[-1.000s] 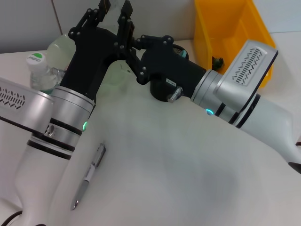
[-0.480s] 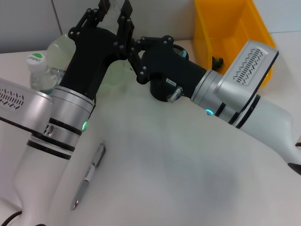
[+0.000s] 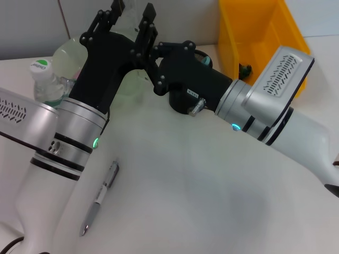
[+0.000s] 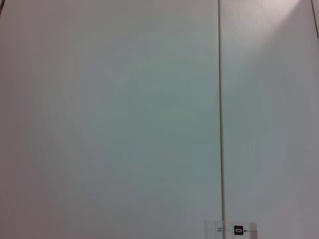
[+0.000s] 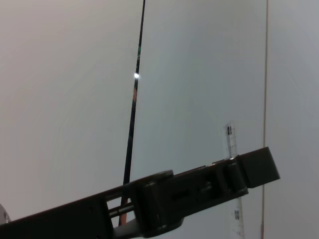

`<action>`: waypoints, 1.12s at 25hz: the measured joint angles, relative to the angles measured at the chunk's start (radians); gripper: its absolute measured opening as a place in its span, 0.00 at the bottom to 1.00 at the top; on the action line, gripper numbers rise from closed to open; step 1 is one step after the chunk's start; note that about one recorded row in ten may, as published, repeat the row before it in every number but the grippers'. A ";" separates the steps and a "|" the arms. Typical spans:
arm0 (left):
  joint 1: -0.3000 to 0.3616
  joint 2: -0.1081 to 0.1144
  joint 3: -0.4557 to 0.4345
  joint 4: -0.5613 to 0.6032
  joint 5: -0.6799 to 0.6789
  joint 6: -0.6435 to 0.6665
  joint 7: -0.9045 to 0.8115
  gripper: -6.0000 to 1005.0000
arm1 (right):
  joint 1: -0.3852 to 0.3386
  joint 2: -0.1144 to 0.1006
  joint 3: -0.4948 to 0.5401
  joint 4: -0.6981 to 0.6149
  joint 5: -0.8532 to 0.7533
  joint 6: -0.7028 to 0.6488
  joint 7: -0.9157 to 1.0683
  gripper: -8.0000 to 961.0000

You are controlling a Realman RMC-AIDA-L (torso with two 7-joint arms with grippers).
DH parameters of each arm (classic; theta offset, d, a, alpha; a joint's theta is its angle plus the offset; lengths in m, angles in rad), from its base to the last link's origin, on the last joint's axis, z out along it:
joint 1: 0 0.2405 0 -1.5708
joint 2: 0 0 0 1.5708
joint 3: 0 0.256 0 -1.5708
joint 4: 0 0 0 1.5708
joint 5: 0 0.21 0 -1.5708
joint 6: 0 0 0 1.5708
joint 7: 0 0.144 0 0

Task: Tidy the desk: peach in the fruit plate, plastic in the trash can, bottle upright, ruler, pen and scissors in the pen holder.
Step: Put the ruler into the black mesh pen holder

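The left gripper [image 3: 131, 11] — fingers parted — flanks a clear ruler [image 3: 128, 8] at far left, perhaps gripped; the right gripper [image 3: 149, 52] sits beside it, its fingers unreadable. The pen [image 3: 100, 196] lies near-left.

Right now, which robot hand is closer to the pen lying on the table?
Left. The left gripper is raised at the far side of the desk, up its arm from the pen. The right gripper sits beside it, farther over toward the yellow bin.

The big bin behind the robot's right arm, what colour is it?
Bright yellow; the bin shows best in the head view.
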 joint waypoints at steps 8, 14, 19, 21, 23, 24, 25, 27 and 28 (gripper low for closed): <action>0.002 0.000 -0.002 -0.001 0.001 -0.001 -0.001 0.60 | -0.001 0.000 0.002 0.008 -0.001 0.003 -0.007 0.01; 0.027 0.007 -0.014 0.009 0.032 0.006 -0.078 0.72 | -0.016 0.000 0.031 -0.008 -0.002 0.005 -0.008 0.01; 0.076 0.020 -0.096 0.141 0.229 0.021 -0.374 0.79 | -0.038 0.000 0.061 -0.049 -0.002 -0.005 0.003 0.01; 0.090 0.032 -0.141 0.280 0.391 0.073 -0.576 0.80 | -0.057 0.000 0.067 -0.092 -0.002 -0.025 0.048 0.01; 0.091 0.034 -0.142 0.299 0.414 0.089 -0.602 0.80 | -0.071 0.000 0.063 -0.135 -0.002 -0.034 0.110 0.01; 0.091 0.041 -0.141 0.356 0.470 0.132 -0.670 0.80 | -0.071 0.000 0.063 -0.135 -0.002 -0.034 0.110 0.01; 0.090 0.049 -0.137 0.400 0.516 0.169 -0.715 0.80 | -0.076 0.000 0.061 -0.153 -0.002 -0.036 0.133 0.01; 0.085 0.057 -0.133 0.480 0.592 0.225 -0.795 0.79 | -0.083 -0.002 0.055 -0.183 -0.002 -0.038 0.175 0.01; 0.080 0.059 -0.132 0.522 0.626 0.244 -0.832 0.79 | -0.085 -0.003 0.054 -0.192 -0.002 -0.038 0.191 0.01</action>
